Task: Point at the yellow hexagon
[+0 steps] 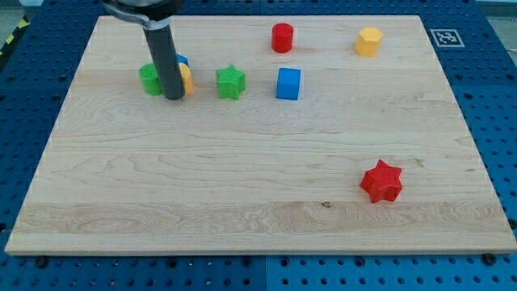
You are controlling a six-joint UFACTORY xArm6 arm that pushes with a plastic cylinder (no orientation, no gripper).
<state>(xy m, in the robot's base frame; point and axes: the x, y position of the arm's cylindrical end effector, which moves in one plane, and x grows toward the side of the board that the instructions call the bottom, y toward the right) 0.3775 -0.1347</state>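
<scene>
The yellow hexagon (369,40) sits near the view's top right of the wooden board (258,186). My tip (174,96) is at the view's upper left, far from the hexagon. It stands between a green block (149,79) on its left and a yellow block (185,79) on its right, touching or nearly touching both. A blue block (182,61) peeks out behind the rod, mostly hidden.
A green star (230,82) and a blue cube (288,83) lie right of my tip. A red cylinder (282,37) stands at the top centre. A red star (381,181) lies at the lower right. An ArUco tag (446,37) sits off the board's top right corner.
</scene>
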